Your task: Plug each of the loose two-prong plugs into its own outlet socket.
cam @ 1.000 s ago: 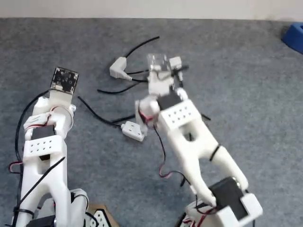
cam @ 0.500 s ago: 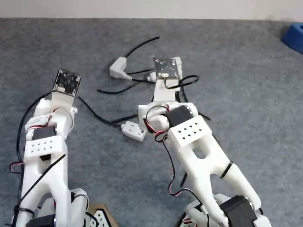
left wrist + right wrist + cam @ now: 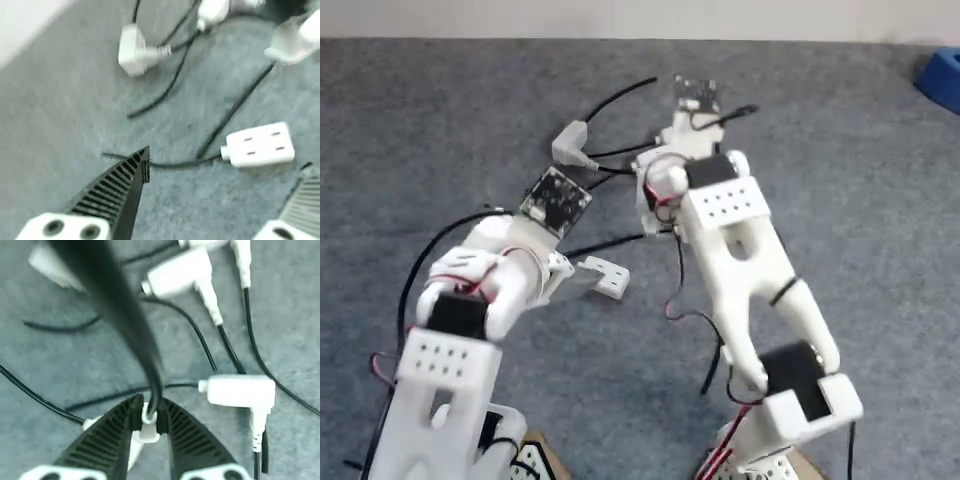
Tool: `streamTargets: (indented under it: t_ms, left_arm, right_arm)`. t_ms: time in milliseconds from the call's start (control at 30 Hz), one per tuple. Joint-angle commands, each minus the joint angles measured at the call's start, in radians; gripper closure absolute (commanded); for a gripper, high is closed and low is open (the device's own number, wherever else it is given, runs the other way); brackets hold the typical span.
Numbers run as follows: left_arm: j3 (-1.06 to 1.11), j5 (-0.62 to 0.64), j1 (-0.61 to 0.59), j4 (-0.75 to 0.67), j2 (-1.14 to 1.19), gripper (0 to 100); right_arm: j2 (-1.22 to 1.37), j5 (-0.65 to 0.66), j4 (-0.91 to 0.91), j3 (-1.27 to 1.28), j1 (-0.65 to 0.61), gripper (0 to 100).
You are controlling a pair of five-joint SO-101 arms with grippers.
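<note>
Right now the left gripper [image 3: 226, 161] hangs spread wide over the grey carpet [image 3: 840, 200]. The white outlet block [image 3: 259, 145] lies flat below and between its fingers, sockets facing up, untouched as far as I can tell. Farther back, the right gripper [image 3: 149, 409] is clenched on what looks like a white plug [image 3: 145, 432], at the neck where its black cord [image 3: 111, 305] enters; its prongs are hidden. A loose plug [image 3: 241, 390] lies near it, and a third plug [image 3: 570, 145] sits among the cords. To my eye, the left arm should pin the block so it can't skid, while the right turns its plug prongs-down, lines them with one socket and presses straight.
</note>
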Motion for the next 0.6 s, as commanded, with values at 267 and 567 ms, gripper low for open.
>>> streamTargets:
  t_ms: [267, 567]
  left_arm:
    - [0.091, 0.011, 0.025, -0.204, -0.104, 56]
    - [0.093, 0.011, 0.045, -0.215, -0.102, 56]
  right_arm:
    - [-0.001, -0.071, 0.26, -0.289, -0.174, 99.2]
    - [-0.008, -0.08, 0.32, -0.295, -0.254, 99.2]
